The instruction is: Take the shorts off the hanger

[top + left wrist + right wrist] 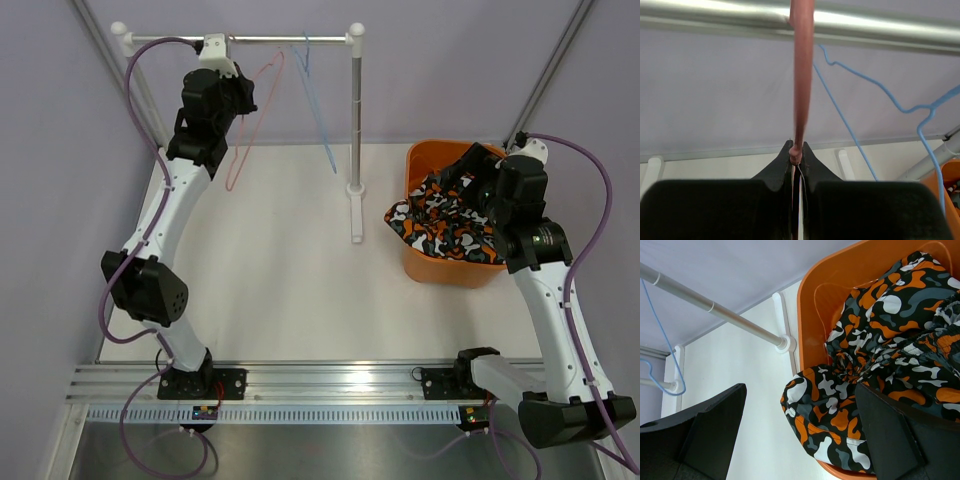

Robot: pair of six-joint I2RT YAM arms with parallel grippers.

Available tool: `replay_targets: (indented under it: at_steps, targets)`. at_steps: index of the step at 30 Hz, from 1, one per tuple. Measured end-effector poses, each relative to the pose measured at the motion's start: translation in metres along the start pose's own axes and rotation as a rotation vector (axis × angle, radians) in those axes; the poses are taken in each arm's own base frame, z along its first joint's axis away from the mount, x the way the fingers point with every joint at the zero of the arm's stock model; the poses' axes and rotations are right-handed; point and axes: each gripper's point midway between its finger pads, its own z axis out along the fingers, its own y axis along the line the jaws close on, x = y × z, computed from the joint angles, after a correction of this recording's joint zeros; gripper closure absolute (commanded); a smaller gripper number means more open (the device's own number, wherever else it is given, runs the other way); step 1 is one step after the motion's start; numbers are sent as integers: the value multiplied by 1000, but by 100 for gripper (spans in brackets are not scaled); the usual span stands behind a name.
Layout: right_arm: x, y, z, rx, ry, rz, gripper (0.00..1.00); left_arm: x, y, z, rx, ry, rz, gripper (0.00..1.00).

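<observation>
1. While the left claw (796,150) is clenched on the pink hanger (802,75), its two black fingers meet at their tips and pinch the wire between them. The hanger runs straight up from the claw to the metal rail (880,25) overhead.
2. A blue hanger (845,122) hooks over the same rail to the right of the left claw, apart from its fingers and from the pink wire.
3. The right claw (800,390) is released. Its fingers are spread wide and grip nothing, and it is poised above the rim of the orange basket (815,310).
4. The shorts (890,305), black with orange, white and grey blotches, lie bunched in the basket just ahead of and below the right claw. Their gathered waistband is crumpled near the middle of the heap.
5. One fold of the shorts spills over the basket's rim, in the gap between the two spread fingers of the right claw. The right-hand finger overlaps the cloth in the wrist view, and I cannot tell whether it touches.
6. The basket stands on the white worktop (755,370). Ahead and to the left of the right claw, the foot of the stand's post (740,321) sits just beside the basket's wall.
7. In the overhead view the left claw is up at the rail, well apart from the right claw and the basket.
</observation>
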Motion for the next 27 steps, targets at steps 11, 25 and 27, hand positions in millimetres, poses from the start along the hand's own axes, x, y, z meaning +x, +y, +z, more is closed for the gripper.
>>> replay_targets:
  at_steps: [11,25,27]
  targets:
    - [0,0,-1,-2,-2,0,0,-10,4,-2,-17,-59,13,100]
    - [3,-2,1,3,8,-6,1,-38,1,25,-22,-141,15,100]
    - [3,-2,2,4,9,-6,0,-32,2,34,-26,-128,18,100]
